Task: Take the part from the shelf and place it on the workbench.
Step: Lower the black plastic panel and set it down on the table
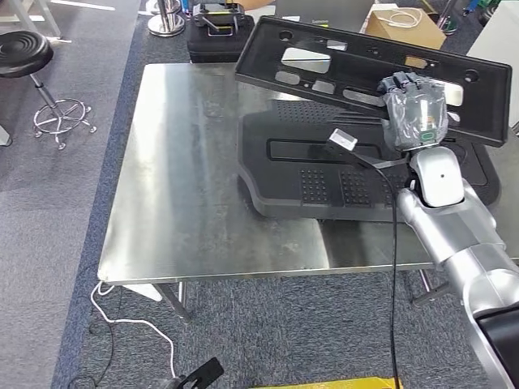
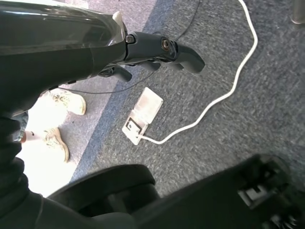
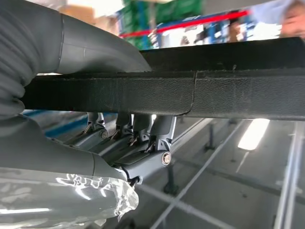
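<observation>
Steel workbench (image 1: pixel 183 178) carries a black moulded panel (image 1: pixel 318 174). Above it, the right hand (image 1: pixel 413 109) grips a flat black part (image 1: pixel 367 69). Left hand (image 2: pixel 158 50) hangs with fingers spread, holding nothing.

Right arm (image 1: pixel 456 235): silver, smooth segmented shell with a rounded white wrist joint bearing one small dark dot. Right hand (image 1: pixel 415 109): grey, wrapped in clear crinkled plastic film, a small green marking beneath it. A thin black cable (image 1: pixel 393 267) hangs down left of the forearm from a small white-labelled connector (image 1: pixel 343 139). Right wrist view — grey ribbed cover, thick grey thumb, darker fingers (image 3: pixel 158 138) with one bright screw. Left hand (image 2: pixel 158 50): glossy dark shell, dark fingers — a round fastener at one joint.
</observation>
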`<state>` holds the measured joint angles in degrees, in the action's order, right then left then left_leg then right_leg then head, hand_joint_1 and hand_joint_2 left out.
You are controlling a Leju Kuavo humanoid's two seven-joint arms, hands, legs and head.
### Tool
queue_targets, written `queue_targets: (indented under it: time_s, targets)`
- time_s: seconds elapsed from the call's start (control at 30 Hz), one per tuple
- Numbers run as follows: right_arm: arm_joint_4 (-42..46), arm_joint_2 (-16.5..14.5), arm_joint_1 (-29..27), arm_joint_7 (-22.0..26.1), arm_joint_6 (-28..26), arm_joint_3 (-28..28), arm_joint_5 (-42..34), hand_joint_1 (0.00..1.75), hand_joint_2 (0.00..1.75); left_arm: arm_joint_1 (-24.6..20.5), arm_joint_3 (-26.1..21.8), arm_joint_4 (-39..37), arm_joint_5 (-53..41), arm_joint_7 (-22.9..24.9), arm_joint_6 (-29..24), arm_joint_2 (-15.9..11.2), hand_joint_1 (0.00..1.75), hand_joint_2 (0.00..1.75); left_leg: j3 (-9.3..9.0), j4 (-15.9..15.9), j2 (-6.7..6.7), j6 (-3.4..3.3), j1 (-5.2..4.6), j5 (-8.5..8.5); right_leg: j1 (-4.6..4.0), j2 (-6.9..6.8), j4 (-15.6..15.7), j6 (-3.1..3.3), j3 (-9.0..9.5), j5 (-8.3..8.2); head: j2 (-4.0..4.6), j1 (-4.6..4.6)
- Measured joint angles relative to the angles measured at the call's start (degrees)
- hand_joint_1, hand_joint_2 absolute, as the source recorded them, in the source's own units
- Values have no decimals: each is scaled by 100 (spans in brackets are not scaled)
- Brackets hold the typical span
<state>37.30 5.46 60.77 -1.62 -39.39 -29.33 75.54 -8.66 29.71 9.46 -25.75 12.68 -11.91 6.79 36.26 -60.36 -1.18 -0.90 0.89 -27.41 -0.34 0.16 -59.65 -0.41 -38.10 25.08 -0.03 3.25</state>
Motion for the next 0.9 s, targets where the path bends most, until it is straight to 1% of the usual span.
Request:
queue_targets:
  time_s: [0.03,0.07,0.1,0.13,0.17,0.23,0.27,0.3,0.33,0.37,0.4,0.43,0.47,0.5,0.57,0.6,0.63,0.67,0.7,0.73,0.77,0.8,0.83,0.87,0.9]
  targets:
    - [-54,34,-5,-57,-6,29,147,175,175,0,18,0,0,2,8,10,0,175,2,10,-3,22,1,2,-11,2,26,13,10,10,1,0]
    - [-102,66,-12,-105,-7,60,297,175,175,3,37,0,0,2,16,17,0,175,2,19,-2,47,3,-5,-4,0,57,33,22,8,1,-1]
    - [-147,93,-17,-145,-7,93,441,175,175,3,54,0,0,2,22,23,0,175,7,2,6,71,2,-38,8,-3,87,55,34,-2,0,1]
    - [-193,113,-15,-174,-8,125,559,175,175,2,65,0,0,2,26,25,0,175,47,-95,14,89,-3,-120,24,-7,118,77,48,-14,0,4]
    - [-246,127,-12,-198,-8,155,649,175,175,-3,72,0,1,2,28,25,0,175,132,-298,24,101,-6,-251,39,-11,145,96,62,-25,0,9]
    - [-385,150,-21,-224,-9,196,774,175,175,-26,79,0,2,-9,37,25,0,175,447,-998,34,120,-7,-577,41,-15,148,111,67,-25,1,12]
    - [-464,160,-38,-228,-9,212,819,175,175,-44,82,0,2,-15,41,25,0,175,593,-1308,36,133,-5,-672,40,-17,147,113,68,-23,1,11]
    - [-541,166,-57,-229,-9,226,853,175,175,-60,85,0,2,-25,46,24,0,175,673,-1466,40,145,-4,-678,40,-16,144,114,69,-21,1,9]
    - [-611,170,-72,-229,-10,240,877,175,175,-70,88,0,2,-39,51,23,0,175,647,-1396,46,153,0,-573,42,-12,138,111,71,-17,1,9]
    - [-671,172,-81,-229,-11,257,889,175,175,-70,91,0,2,-54,57,23,0,175,532,-1129,54,156,6,-390,47,-5,126,104,73,-9,1,9]
    - [-723,174,-83,-229,-13,273,895,175,175,-63,92,0,2,-72,62,22,0,175,372,-757,63,154,12,-188,51,3,107,88,72,6,0,9]
    - [-781,178,-77,-229,-14,287,898,175,175,-53,93,0,2,-88,65,23,0,175,227,-425,68,148,11,-39,44,11,76,68,57,20,0,10]
    - [-842,183,-70,-229,-14,302,898,175,175,-46,95,0,1,-96,67,23,0,175,127,-189,69,131,8,33,38,17,48,45,31,28,-1,7]
    - [-905,187,-67,-227,-11,313,898,175,175,-38,97,0,1,-100,65,24,0,175,84,-70,66,113,-1,45,32,18,27,22,4,29,-1,3]
    - [-1024,191,-75,-224,4,329,892,175,175,-24,101,0,1,-97,61,25,0,175,83,-30,54,60,-15,21,38,16,16,-18,-29,19,-1,-1]
    - [-1071,191,-81,-222,18,339,887,175,175,-17,102,0,2,-94,58,25,0,175,82,-19,49,33,-11,32,47,12,-4,-41,-36,42,0,-2]
    - [-1112,191,-82,-222,31,354,879,175,175,-16,103,0,2,-93,55,25,0,175,75,-9,47,0,-3,41,55,10,-85,-67,-67,105,0,-5]
    - [-1149,192,-79,-223,42,371,870,175,175,-18,103,0,1,-93,51,26,0,175,67,1,47,-29,8,49,61,10,-276,-94,-147,221,0,-9]
    - [-1186,192,-77,-224,52,386,864,175,175,-19,104,0,1,-93,49,26,0,175,60,3,46,-47,12,49,69,8,-589,-118,-282,380,0,-15]
    - [-1227,192,-79,-226,63,397,857,175,175,-19,104,0,1,-94,48,27,0,175,57,2,47,-59,12,48,75,8,-986,-136,-463,549,-1,-17]
    - [-1269,192,-88,-227,77,403,848,175,175,-17,104,0,1,-94,48,27,0,175,53,2,47,-63,11,46,82,7,-1350,-150,-639,674,-1,-17]
    - [-1307,192,-101,-227,90,408,837,175,175,-15,104,0,1,-97,47,27,0,175,49,1,47,-66,11,43,88,7,-1570,-158,-753,717,0,-17]
    - [-1341,192,-111,-223,101,415,819,175,175,-15,104,0,0,-105,47,27,0,175,44,0,46,-67,11,40,93,6,-1574,-161,-765,655,0,-17]
    - [-1366,192,-117,-214,106,425,792,175,175,-15,104,0,0,-116,47,27,0,175,34,0,44,-65,12,34,98,6,-1335,-159,-660,496,0,-17]
    - [-1385,192,-118,-201,106,440,761,175,175,-17,104,0,0,-129,46,27,0,175,19,0,39,-56,14,23,101,6,-930,-153,-468,288,0,-17]
